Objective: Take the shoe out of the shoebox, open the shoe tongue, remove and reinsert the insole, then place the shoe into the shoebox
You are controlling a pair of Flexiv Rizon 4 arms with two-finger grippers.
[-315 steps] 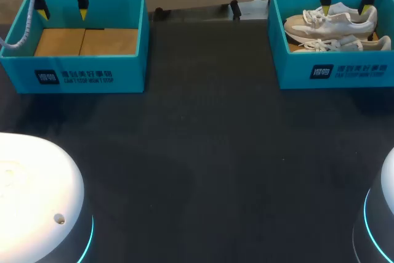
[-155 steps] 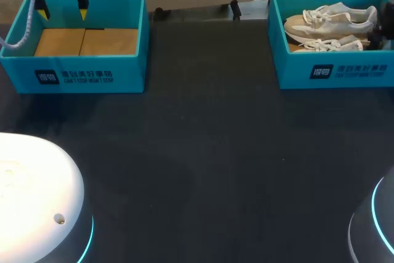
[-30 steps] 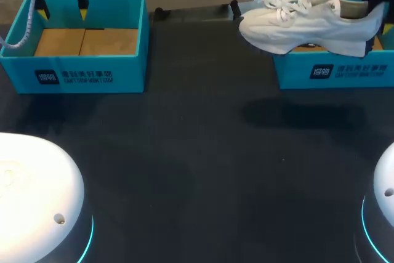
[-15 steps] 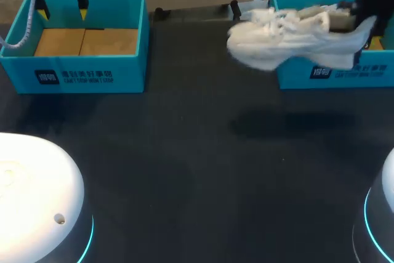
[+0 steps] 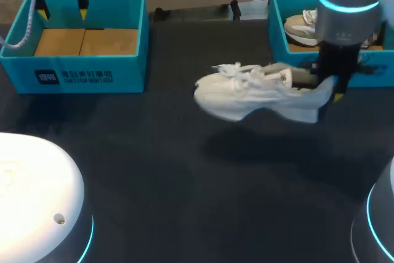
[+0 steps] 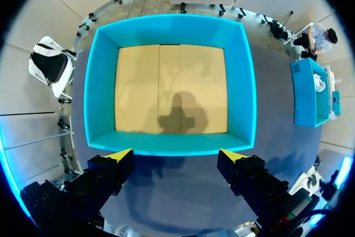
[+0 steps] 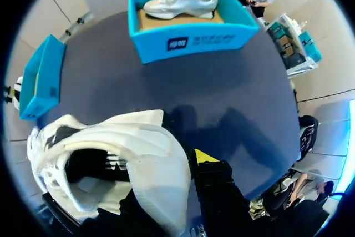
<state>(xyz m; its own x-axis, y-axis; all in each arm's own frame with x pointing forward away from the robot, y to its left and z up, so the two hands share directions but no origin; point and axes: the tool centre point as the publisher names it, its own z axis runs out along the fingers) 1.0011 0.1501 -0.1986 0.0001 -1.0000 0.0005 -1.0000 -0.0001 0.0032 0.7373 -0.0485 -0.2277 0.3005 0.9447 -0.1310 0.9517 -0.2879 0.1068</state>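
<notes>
A white lace-up shoe (image 5: 252, 93) hangs well above the middle of the table, toe to the left. My right gripper (image 5: 332, 90) is shut on its heel. In the right wrist view the heel collar of the shoe (image 7: 111, 159) sits between the fingers, with one yellow fingertip (image 7: 202, 156) showing and the other hidden behind the heel. A second shoe (image 5: 301, 23) lies in the teal right shoebox (image 5: 292, 66), also seen as the shoe (image 7: 180, 1) in its box (image 7: 188, 40). My left gripper (image 5: 61, 7) is open over the left box.
The left teal shoebox (image 5: 80, 75) at the back left holds only its cardboard floor (image 6: 169, 84); my left gripper (image 6: 176, 156) hovers above its near wall. Dark table surface lies between the two boxes and in front of them.
My right arm has carried the shoe away from the right shoebox, down and to the left, toward the middle of the table. The left arm has stayed still.
</notes>
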